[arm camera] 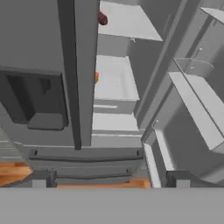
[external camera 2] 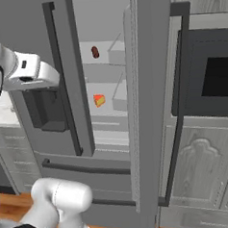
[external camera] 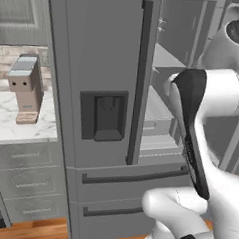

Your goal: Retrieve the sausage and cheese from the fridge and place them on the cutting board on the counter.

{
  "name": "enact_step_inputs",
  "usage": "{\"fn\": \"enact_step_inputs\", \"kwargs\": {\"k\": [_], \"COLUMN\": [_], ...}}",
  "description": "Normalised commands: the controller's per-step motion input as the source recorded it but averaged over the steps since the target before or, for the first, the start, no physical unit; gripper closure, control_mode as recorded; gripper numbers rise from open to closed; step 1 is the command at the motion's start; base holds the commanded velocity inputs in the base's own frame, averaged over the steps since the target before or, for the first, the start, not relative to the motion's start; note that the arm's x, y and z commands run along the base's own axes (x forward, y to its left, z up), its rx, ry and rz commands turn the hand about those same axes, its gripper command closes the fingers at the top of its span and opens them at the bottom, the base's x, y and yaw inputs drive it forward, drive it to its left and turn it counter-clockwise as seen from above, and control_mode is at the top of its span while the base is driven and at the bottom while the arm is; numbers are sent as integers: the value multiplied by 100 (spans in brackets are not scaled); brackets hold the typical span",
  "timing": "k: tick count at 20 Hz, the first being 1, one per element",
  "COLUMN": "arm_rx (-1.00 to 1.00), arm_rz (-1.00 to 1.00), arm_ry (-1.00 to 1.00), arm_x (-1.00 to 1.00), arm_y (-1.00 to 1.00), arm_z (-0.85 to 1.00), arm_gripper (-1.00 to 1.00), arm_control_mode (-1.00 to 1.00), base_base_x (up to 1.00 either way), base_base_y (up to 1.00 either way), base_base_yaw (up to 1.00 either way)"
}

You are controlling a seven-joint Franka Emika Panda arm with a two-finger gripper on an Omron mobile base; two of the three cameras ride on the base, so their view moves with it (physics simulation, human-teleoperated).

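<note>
Sitting inside the fridge [external camera 2: 149, 108]: 1 sausage [external camera 2: 95, 52], 1 cheese [external camera 2: 99, 100].

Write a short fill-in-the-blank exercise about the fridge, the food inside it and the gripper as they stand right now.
1. The right door of the fridge stands ____.
2. The sausage lies on a shelf ____ the shelf holding the cheese.
3. The gripper has its jaws ____ and holds nothing.
4. On the counter left of the fridge stands a coffee machine, ____ the fridge.

Missing words: open; above; open; outside
</note>
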Motion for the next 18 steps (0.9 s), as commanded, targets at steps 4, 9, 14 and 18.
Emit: {"fn": "enact_step_inputs", "kwargs": {"k": [4, 9, 14, 18], "arm_rx": [29, 1, 0, 1], "arm_rz": [8, 0, 0, 0], "arm_ry": [18, 0, -8, -13], "arm_x": [24, -1, 1, 23], "arm_y": [-15, 2, 58, 54], "arm_z": [0, -12, -20, -28], "arm_gripper": [-100, -100, -100, -100], "arm_control_mode": [-100, -100, -100, -100], "base_base_x": [0, 0, 0, 0], "base_base_y": [0, 0, 0, 0], "base_base_yaw": [0, 0, 0, 0]}}
